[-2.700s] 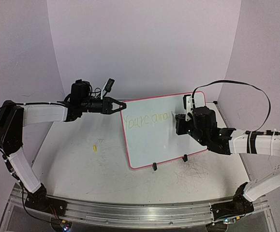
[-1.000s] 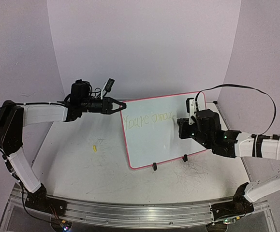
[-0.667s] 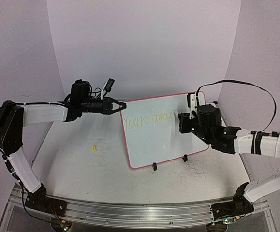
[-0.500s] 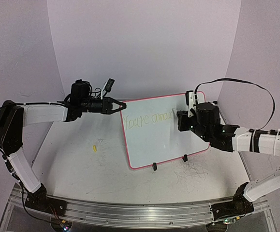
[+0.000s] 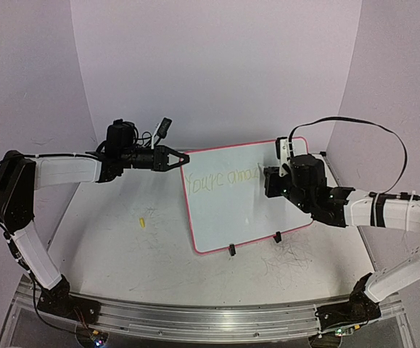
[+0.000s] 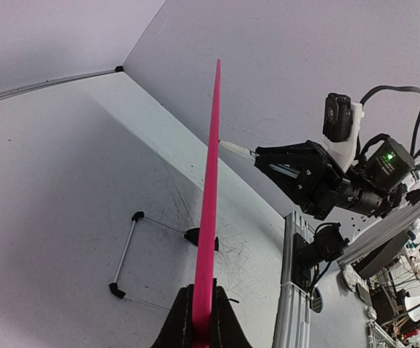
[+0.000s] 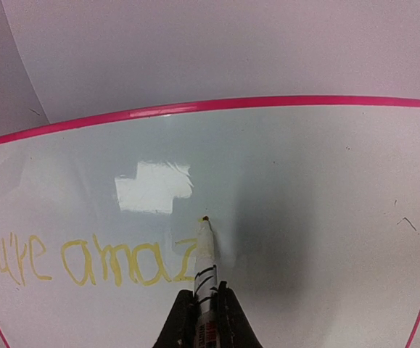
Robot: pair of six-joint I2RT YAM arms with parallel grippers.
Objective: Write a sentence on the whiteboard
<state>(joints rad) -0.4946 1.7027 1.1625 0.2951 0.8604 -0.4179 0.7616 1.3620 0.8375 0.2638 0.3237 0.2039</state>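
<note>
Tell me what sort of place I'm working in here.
Probably a robotics lab test cell: plain lavender backdrop walls, a scuffed white table, and an aluminium mounting rail along its near edge.

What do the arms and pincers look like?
The left arm and right arm have white links and black joints. The left pincer and right pincer are black, with two tapering fingers. A black cable loops over the right arm; its wrist shows a green light.

Soft even violet-tinted light, a bright glare patch on the whiteboard [image 7: 326, 181], wrist views bowed
</note>
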